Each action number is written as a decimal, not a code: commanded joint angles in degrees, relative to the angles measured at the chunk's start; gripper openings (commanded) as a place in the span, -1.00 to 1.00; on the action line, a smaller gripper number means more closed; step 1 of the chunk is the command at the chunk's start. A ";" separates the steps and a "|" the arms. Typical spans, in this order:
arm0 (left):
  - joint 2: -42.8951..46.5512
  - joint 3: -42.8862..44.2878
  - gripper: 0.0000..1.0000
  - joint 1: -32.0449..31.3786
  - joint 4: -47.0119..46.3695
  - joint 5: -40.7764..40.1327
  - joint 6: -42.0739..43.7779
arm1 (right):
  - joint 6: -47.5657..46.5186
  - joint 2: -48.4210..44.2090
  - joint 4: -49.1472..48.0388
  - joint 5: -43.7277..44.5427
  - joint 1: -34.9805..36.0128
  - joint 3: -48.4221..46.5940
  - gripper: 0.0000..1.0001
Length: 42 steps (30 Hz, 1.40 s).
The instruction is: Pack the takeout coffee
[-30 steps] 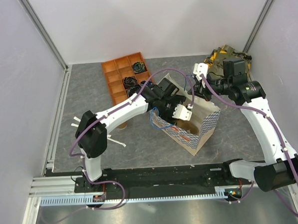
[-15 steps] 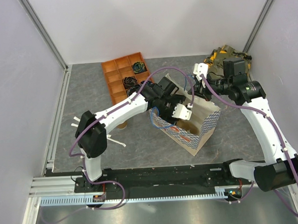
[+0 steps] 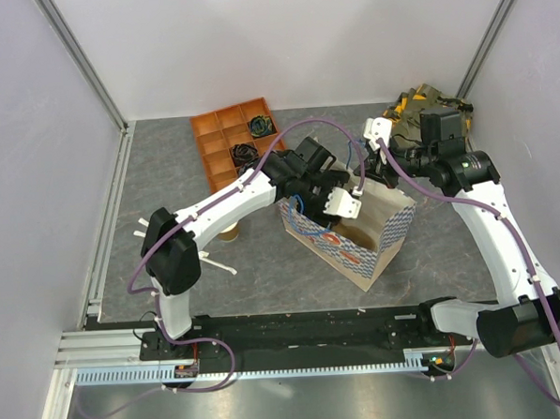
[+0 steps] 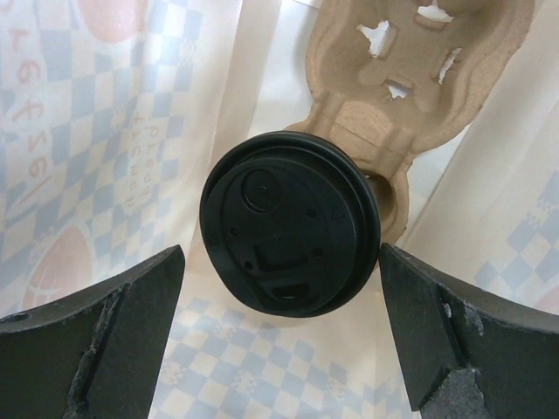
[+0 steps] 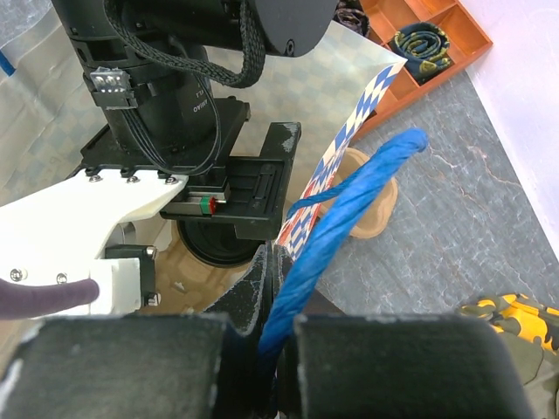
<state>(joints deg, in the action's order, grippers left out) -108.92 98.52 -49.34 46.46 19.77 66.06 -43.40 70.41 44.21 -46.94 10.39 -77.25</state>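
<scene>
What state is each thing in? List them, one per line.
takeout coffee: lidded, upright inside the bag, not gripped.
left gripper: open, straddling the coffee without touching.
right gripper: shut on the blue handle.
paper bag: standing, mouth open.

Two white-and-black arms
White links on the left arm (image 3: pixel 214 208) and right arm (image 3: pixel 495 231) join black motor housings (image 3: pixel 170 255); purple cables (image 3: pixel 313 123) loop alongside; the fingers (image 4: pixel 96 340) of the left gripper (image 4: pixel 279 251) are scuffed matt black.
</scene>
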 commanded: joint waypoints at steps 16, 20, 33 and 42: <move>5.39 0.27 0.99 0.47 4.34 3.61 1.00 | -2.39 0.69 -1.58 -3.34 -0.11 0.70 -1.00; 5.74 0.88 0.99 0.56 4.87 3.61 1.35 | -2.74 0.60 -1.40 -3.42 -0.11 0.96 -1.00; 5.74 0.71 0.99 0.65 5.93 4.31 1.26 | -4.24 0.43 -0.79 -4.04 -0.11 1.31 -1.00; 8.29 -1.23 0.99 0.83 6.19 6.07 3.28 | -8.63 -0.01 0.97 -4.39 -0.11 2.81 -1.00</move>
<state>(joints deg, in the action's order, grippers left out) -103.94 97.56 -48.82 51.13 23.11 66.37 -48.66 71.05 44.97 -48.25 10.37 -75.02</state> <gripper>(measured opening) 0.994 0.010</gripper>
